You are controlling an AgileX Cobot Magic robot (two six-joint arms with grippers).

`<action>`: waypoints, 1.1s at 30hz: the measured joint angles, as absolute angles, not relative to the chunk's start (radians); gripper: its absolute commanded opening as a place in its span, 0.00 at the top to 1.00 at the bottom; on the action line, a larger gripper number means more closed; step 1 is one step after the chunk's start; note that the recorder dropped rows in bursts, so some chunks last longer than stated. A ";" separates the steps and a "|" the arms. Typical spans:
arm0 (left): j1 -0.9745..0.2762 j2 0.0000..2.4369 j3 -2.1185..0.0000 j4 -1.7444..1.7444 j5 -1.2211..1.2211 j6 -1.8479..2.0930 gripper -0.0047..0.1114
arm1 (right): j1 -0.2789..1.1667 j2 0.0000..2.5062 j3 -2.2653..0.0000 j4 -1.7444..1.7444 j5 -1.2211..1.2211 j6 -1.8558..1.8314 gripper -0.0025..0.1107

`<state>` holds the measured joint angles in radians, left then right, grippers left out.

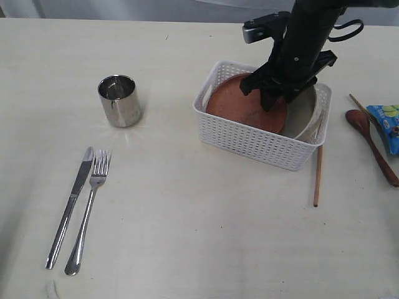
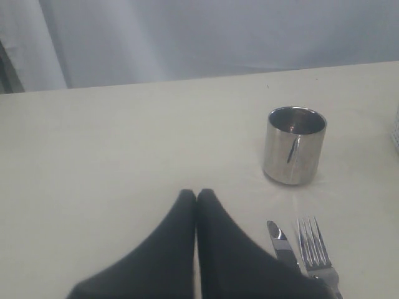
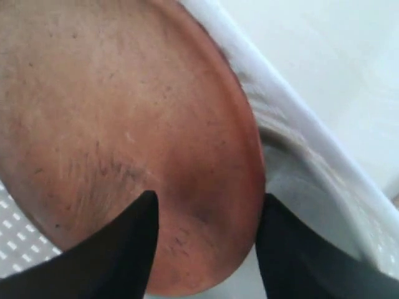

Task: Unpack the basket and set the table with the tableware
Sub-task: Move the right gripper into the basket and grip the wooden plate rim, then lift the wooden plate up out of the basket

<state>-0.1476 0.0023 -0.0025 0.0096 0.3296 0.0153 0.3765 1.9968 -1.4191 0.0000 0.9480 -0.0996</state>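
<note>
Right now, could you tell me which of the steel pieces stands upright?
The cup, open end up; the knife and fork lie flat, side by side.

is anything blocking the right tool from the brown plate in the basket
Nothing visible. The right tool is open inside the basket, its fingers straddling the plate rim, with the white bowl just beyond it.

Pale cream table before me, steel cup upper left, knife and fork lower left, white basket right of centre, chopstick beside it, wooden spoon and blue bag far right
</note>
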 measured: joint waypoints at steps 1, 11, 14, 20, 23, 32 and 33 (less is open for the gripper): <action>-0.148 0.002 -0.002 0.010 0.330 0.015 0.96 | 0.381 2.004 -1.421 0.000 0.944 -0.095 0.57; -0.148 0.002 -0.002 0.010 0.330 0.015 0.96 | 0.390 2.017 -1.424 0.000 0.944 -0.092 0.98; -0.148 0.002 -0.002 0.010 0.330 0.015 0.96 | 0.390 2.007 -1.429 0.000 0.952 -0.095 0.98; -0.148 0.002 -0.002 0.010 0.330 0.015 0.96 | 0.392 1.907 -1.429 0.020 0.954 -0.121 0.98; -0.148 0.002 -0.002 0.010 0.330 0.015 0.96 | 0.392 1.872 -1.429 0.023 0.958 -0.151 0.98; -0.148 0.002 -0.002 0.010 0.330 0.015 0.96 | 0.392 1.778 -1.429 0.021 0.968 -0.164 0.98; -0.148 0.002 -0.002 0.010 0.330 0.015 0.96 | 0.392 1.767 -1.429 0.021 0.967 -0.164 0.98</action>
